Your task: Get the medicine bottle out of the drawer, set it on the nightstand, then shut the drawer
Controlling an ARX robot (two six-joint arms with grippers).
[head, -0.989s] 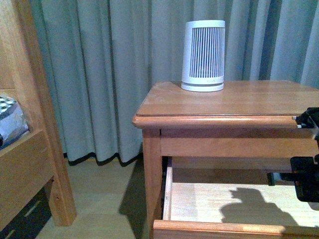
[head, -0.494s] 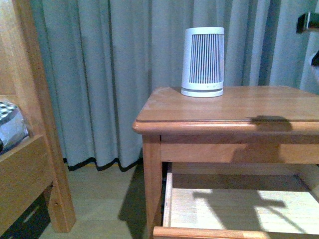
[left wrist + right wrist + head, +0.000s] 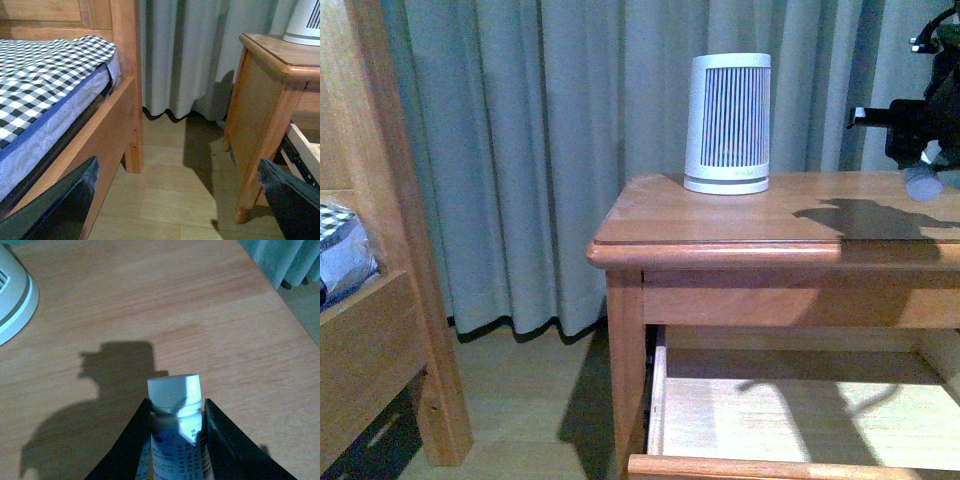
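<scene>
The low honey-brown wooden nightstand (image 3: 650, 215) with its glossy rounded-edge top is the landmark here. Over the right part of its top, the right gripper (image 3: 923, 160) clamps the small white plastic medicine bottle (image 3: 923, 183). In the right wrist view the two dark fingers (image 3: 131, 440) press on either side of the bottle's printed body (image 3: 177, 437), and its ridged white cap (image 3: 175, 390) pokes out past the fingertips toward the nightstand's wood surface (image 3: 225, 325). The bottle seems to hang just clear of the top, though contact cannot be ruled out. A dark shadow (image 3: 117, 365) of gripper and bottle lies on the top beside it. Toward the back of the nightstand top stands a large white tapered cylinder with dark vertical ribs (image 3: 728, 122), well apart from the bottle. Below the top, the nightstand's upper drawer (image 3: 800, 415) is pulled out, its pale wood floor bare and sunlit. The left gripper (image 3: 177, 167) hangs low beside the nightstand's left side (image 3: 260, 95), its dark fingers (image 3: 65, 200) spread wide with nothing between them. Left of the nightstand stands a honey wooden bed frame (image 3: 125, 80) carrying a black-and-white checked bedcover (image 3: 40, 65). Behind the nightstand hangs a grey-green pleated curtain (image 3: 550, 150), and a pale wood floor (image 3: 165, 200) runs beneath it.
</scene>
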